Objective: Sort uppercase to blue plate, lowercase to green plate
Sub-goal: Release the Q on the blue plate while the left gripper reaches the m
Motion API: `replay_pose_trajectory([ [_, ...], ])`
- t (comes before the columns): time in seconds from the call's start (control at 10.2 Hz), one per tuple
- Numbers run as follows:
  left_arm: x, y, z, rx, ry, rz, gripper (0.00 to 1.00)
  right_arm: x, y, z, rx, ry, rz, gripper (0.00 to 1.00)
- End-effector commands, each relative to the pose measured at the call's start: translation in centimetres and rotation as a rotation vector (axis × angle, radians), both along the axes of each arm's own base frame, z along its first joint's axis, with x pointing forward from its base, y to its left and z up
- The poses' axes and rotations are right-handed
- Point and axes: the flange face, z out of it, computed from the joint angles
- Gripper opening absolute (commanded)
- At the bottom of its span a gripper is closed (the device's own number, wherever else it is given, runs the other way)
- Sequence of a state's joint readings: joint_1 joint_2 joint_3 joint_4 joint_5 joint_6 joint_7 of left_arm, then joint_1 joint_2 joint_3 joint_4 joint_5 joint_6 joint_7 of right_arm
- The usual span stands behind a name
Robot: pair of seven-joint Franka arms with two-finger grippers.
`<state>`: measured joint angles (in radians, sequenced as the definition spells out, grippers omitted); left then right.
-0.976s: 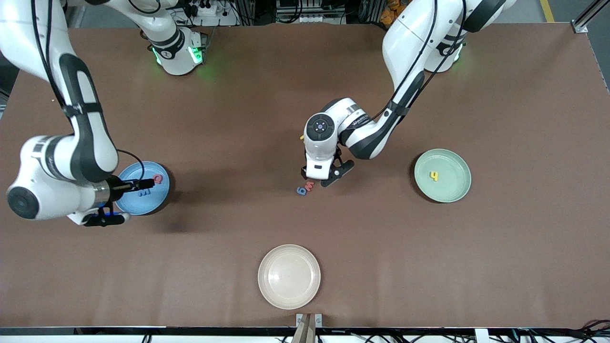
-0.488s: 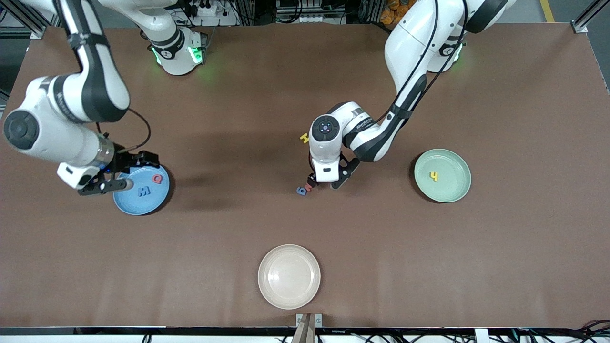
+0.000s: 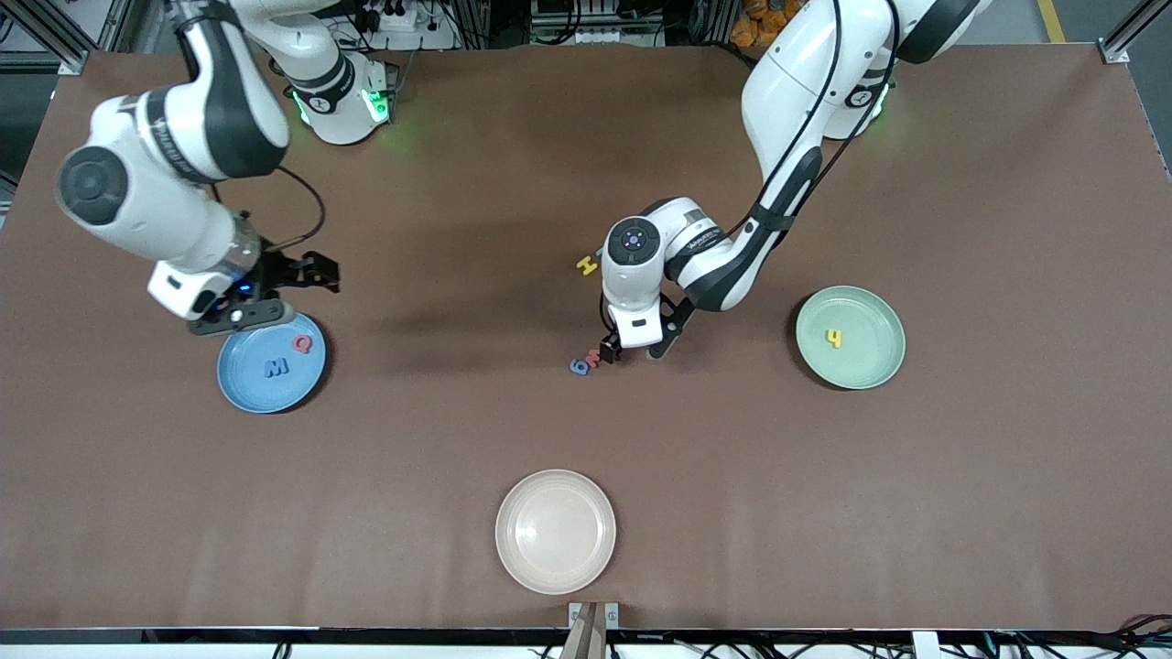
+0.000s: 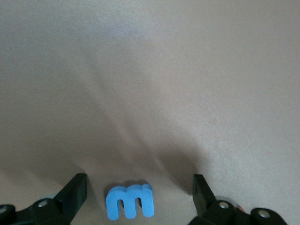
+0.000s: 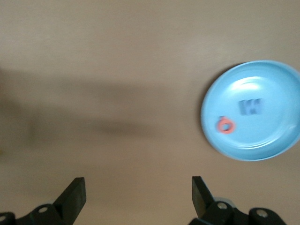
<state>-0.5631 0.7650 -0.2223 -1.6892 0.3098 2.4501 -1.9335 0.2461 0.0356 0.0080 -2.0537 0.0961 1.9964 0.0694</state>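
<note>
Left gripper (image 3: 634, 352) is hanging wide open, empty, over blue m (image 4: 130, 207). Right gripper (image 3: 275, 291) is hovering open, empty, by blue plate (image 3: 247, 384).

Bench (image 3: 824, 513): plain brown.
Blue plate (image 3: 247, 384): sky blue, unpatterned; carries a blue M (image 3: 276, 367) and a red Q (image 3: 302, 344).
Green plate (image 3: 870, 361): pale mint; carries a yellow 4 (image 3: 833, 338).
Third plate (image 3: 555, 531): cream-beige, plain.
Loose letters: yellow H (image 3: 587, 265), blue g (image 3: 578, 367), red m (image 3: 592, 358), light blue m (image 4: 130, 207).
Arms: white with black joints; green lights at the bases.
Fingers (image 4: 71, 197): black.
</note>
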Motion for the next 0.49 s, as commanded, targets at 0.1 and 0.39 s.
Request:
replay_pose_trajectory([
  [0.1,-1.0,0.3,0.1,0.007,-0.012,0.046,1.00,-2.9,7.3,0.3,-0.009,-0.046,0.032,1.00],
  [0.39,-1.7,-0.5,0.2,0.003,-0.012,0.050,1.00,-4.6,11.9,0.5,0.007,-0.081,0.120,1.00],
])
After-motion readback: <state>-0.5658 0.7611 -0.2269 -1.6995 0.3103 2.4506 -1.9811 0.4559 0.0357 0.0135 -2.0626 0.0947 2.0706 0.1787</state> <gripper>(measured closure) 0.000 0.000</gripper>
